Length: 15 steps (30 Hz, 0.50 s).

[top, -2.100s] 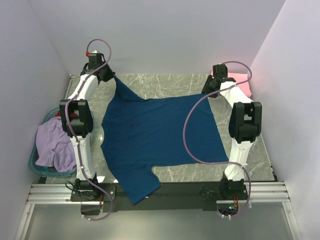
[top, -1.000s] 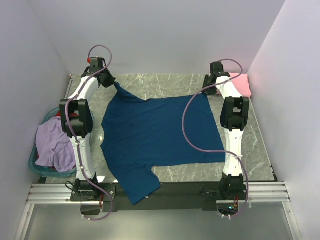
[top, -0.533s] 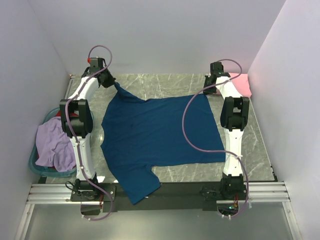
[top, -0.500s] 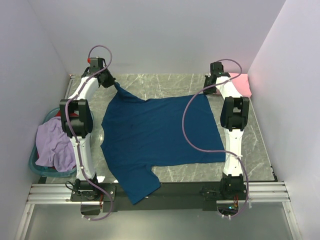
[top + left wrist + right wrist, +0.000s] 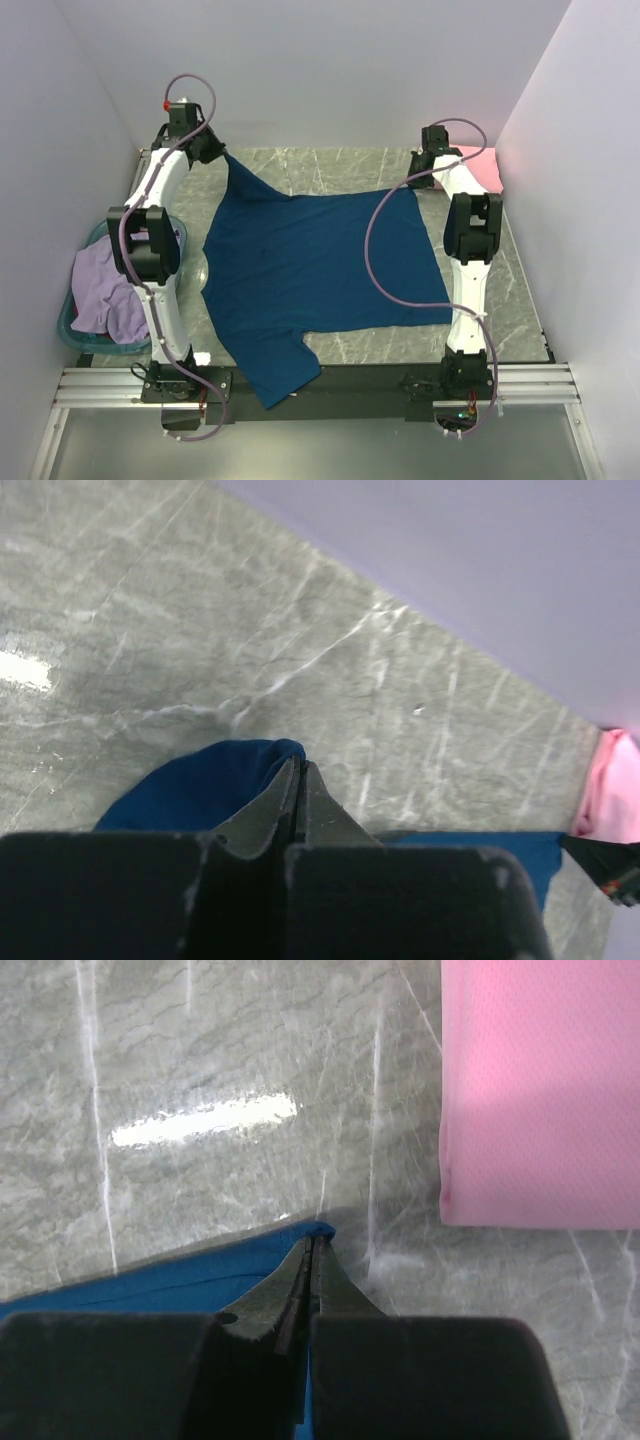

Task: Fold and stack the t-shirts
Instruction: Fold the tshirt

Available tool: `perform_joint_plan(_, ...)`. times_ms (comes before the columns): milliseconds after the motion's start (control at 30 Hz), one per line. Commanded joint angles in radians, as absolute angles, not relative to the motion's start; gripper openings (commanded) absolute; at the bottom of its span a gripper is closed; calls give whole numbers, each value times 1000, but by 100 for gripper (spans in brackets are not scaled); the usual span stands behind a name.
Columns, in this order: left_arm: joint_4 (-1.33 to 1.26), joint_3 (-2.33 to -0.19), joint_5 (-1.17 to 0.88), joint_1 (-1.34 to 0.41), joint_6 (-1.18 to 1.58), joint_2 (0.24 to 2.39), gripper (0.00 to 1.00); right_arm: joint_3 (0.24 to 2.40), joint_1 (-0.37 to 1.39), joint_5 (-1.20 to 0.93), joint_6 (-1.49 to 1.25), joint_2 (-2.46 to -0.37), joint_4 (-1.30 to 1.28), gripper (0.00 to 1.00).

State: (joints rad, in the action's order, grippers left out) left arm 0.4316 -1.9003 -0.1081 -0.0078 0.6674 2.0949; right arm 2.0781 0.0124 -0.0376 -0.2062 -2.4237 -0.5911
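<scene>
Navy shirt point(image 5: 320, 270) spread flat on the table point(image 5: 330, 165), pinched at two far corners.
Left gripper point(image 5: 299, 772) nips the far sleeve tip; right gripper point(image 5: 312, 1247) nips the hem corner, near a pink shirt point(image 5: 540, 1090).

Light falls soft and even from overhead. The top view is bright and sharp, and the pale walls point(image 5: 330, 70) take a faint violet cast. The navy shirt point(image 5: 320, 270) reads as a flat dark patch, its creases barely showing, and it throws only a thin shadow on the stone table point(image 5: 330, 165). In the right wrist view a long white glare streak lies on the table, and the pink shirt point(image 5: 540, 1090) looks slightly washed out. The left gripper point(image 5: 298, 772) and right gripper point(image 5: 312, 1247) loom black and blurred along the bottom of their own views. The left wrist view is soft throughout, with a smaller glare patch at its left edge.
</scene>
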Motion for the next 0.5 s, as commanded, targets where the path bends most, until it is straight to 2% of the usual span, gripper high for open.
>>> perform_joint_plan(0,429,-1921,-107,-3,676,2010,1,2056,5,-20,-192,-2310,-549,0)
perform_joint_plan(467,569,-1810,-95,-5,727,1887,1,1841,5,-2,-213,-2136,-502,0)
